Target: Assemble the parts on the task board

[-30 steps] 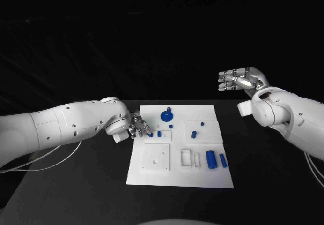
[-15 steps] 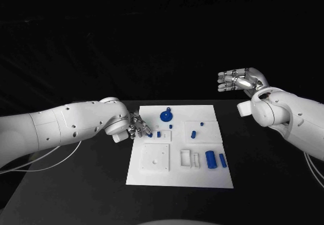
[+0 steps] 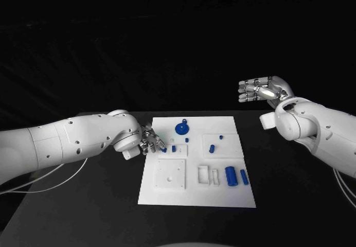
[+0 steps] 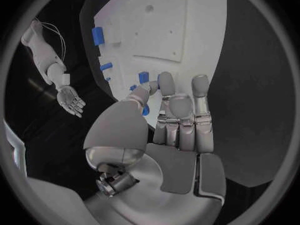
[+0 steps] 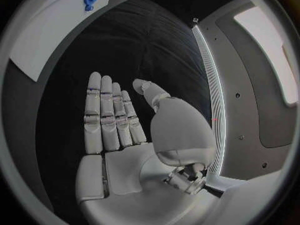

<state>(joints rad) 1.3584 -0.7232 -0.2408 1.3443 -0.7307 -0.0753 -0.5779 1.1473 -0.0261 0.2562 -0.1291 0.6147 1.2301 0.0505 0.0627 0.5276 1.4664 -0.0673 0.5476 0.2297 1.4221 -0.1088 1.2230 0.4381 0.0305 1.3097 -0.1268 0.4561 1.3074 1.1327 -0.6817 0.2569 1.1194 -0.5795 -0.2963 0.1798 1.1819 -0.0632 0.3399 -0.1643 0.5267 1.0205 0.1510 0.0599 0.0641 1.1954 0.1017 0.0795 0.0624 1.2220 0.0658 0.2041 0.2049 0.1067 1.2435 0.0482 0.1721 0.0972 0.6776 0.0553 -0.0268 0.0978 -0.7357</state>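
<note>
A: Why is your left hand (image 3: 150, 141) low at the task board's (image 3: 223, 193) left edge?

B: To work a small blue part (image 4: 145, 110) there; whether the fingers pinch it, you cannot tell.

A: And your right hand (image 3: 261, 90)?

B: Raised, fingers spread, holding nothing, well clear of the board.

A black table (image 3: 89, 206) with white cables (image 3: 52, 180).

Dim scene: the background falls to black, while the white task board (image 3: 199, 160) and arms stand out brightly at frame centre. Glare glints off the silver right hand (image 3: 261, 89), upper right. Both wrist views bend straight edges toward their dark circular rims.
</note>
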